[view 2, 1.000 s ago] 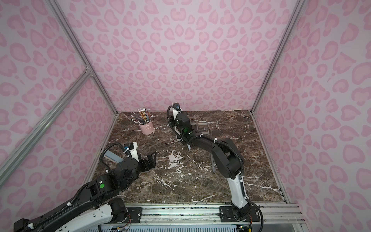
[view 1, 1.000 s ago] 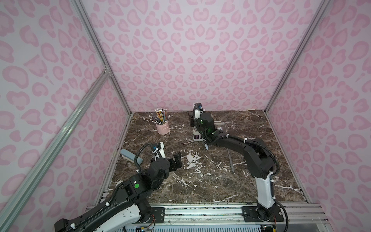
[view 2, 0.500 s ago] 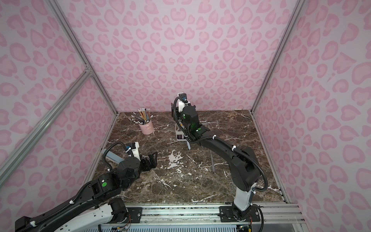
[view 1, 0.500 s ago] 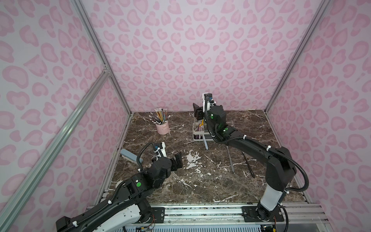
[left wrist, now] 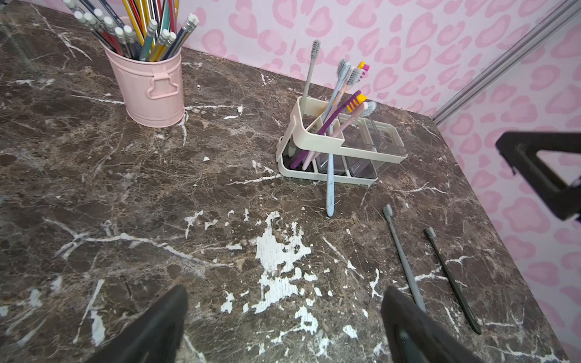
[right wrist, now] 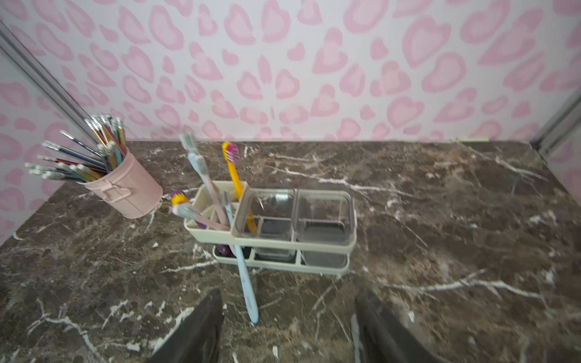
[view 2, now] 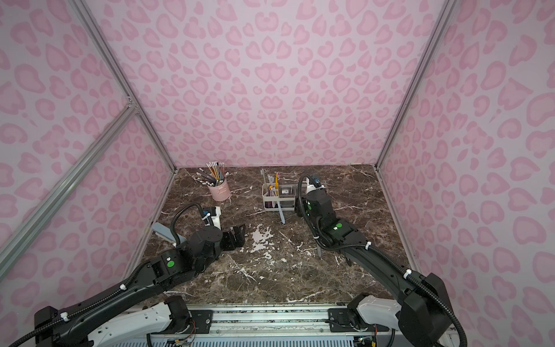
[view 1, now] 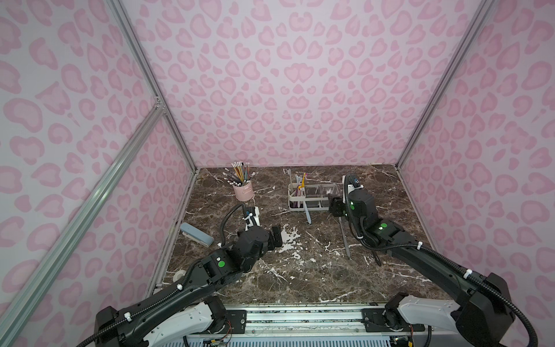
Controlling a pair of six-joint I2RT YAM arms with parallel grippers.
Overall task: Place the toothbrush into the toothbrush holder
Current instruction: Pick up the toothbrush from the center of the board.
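With left claw (left wrist: 286,298), right claw (right wrist: 289,297) spread, empty: pinch grey toothbrush (left wrist: 404,261) mid-handle, lower upright into toothbrush holder (left wrist: 361,153) slots.

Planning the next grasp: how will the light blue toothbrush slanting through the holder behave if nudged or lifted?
The light blue toothbrush slants down through a slot of the toothbrush holder, handle end on the smooth table, so a nudge would probably swing its handle or shift the holder. It looks slim, stiff and light: likely easy to lift, though it might twist when pinched.
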